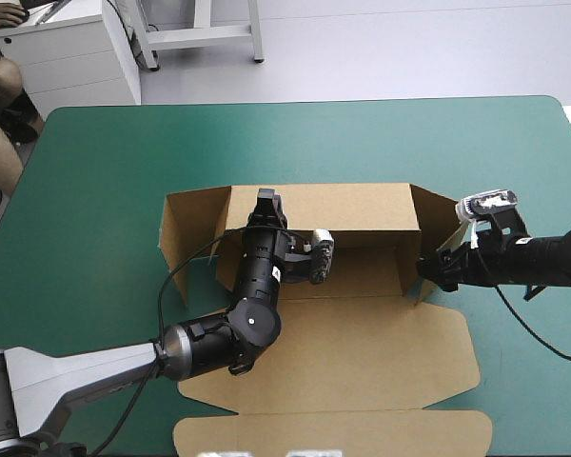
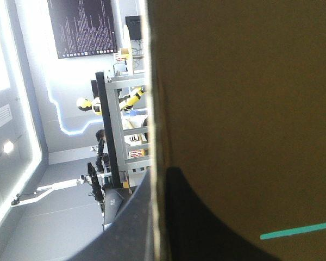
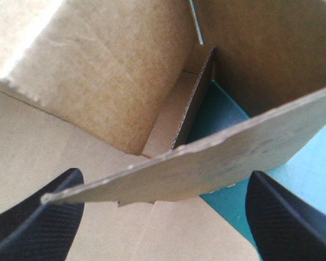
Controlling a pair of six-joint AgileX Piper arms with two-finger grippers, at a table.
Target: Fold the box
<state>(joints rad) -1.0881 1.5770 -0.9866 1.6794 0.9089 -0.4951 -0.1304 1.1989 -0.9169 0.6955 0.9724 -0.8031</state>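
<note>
left claw (image 1: 266, 200) clamped on the box (image 1: 362, 343) back wall (image 1: 362, 205) | right claw (image 1: 426, 268) wide, astride the box's right flap (image 3: 206, 168) | risk — an off-centre squeeze could buckle the flap

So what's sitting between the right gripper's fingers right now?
The edge of the box's raised side flap crosses the gap of the open right gripper, one black finger either side; the right wrist view shows it.
</note>
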